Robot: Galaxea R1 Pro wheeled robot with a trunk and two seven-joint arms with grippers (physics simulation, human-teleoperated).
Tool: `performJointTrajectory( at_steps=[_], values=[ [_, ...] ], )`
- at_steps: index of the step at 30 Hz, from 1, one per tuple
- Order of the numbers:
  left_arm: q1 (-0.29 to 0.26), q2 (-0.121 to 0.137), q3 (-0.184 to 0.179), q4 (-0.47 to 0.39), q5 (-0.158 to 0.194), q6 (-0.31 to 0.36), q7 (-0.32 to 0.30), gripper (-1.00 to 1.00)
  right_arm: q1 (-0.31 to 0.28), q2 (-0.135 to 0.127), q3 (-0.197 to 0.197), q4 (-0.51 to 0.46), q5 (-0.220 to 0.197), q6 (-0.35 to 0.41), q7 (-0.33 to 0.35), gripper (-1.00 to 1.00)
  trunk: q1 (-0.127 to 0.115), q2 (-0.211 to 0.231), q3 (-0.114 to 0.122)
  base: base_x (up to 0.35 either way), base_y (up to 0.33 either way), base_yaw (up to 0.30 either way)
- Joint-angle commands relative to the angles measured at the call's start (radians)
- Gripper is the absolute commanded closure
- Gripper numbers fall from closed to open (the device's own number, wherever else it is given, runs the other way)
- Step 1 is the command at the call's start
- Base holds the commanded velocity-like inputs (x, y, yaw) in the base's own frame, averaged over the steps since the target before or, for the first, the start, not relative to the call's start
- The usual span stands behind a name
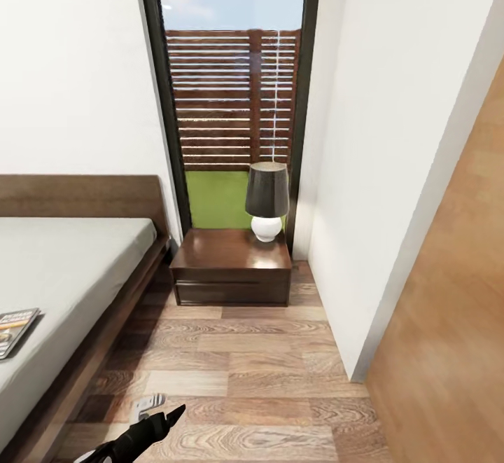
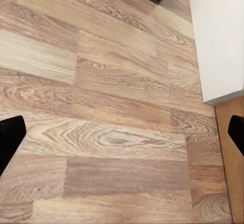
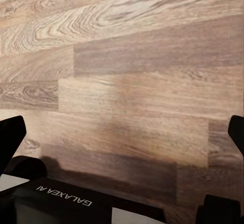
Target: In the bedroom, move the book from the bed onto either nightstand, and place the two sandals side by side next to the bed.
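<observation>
The book (image 1: 14, 330) lies flat on the pale mattress of the bed (image 1: 70, 267) at the head view's left edge, its cover partly cut off. The dark-brown nightstand (image 1: 231, 267) stands beyond the bed's head end, under the window. The sandals are out of view. My left arm (image 1: 143, 433) reaches in low over the floor near the bed frame. In the left wrist view my left gripper (image 2: 122, 137) is open above bare planks. My right gripper (image 3: 122, 132) is open too, over the floor close to my own base (image 3: 61, 201).
A lamp (image 1: 267, 200) with a dark shade and white base takes the nightstand's right rear corner. A white wall (image 1: 392, 169) and a wooden panel (image 1: 455, 323) close off the right side. Wood-plank floor (image 1: 259, 365) runs between them and the bed. A small pale part of my left arm shows by the bed frame.
</observation>
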Motion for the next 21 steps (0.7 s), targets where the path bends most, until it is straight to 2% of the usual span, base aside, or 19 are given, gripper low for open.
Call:
performJointTrajectory(
  at_steps=[1, 14, 21],
  values=[
    [-0.001, 0.000, 0.002, 0.001, 0.004, 0.001, -0.005, -1.00, -0.001, 0.000, -0.008, 0.001, 0.000, 0.003, 0.005, -1.00, 0.000, 0.000, -0.001, 0.322, 0.000, 0.000],
    [-0.001, 0.000, 0.002, 0.001, 0.004, 0.001, -0.005, -1.00, 0.000, 0.000, -0.008, 0.001, -0.003, 0.003, 0.004, -1.00, 0.000, 0.000, -0.001, 0.326, 0.004, 0.000],
    [-0.001, 0.000, 0.002, 0.001, 0.004, 0.000, -0.005, -1.00, -0.001, 0.000, -0.008, 0.001, -0.001, 0.003, 0.004, -1.00, 0.000, 0.000, -0.001, 0.302, 0.109, 0.000]
  ],
)
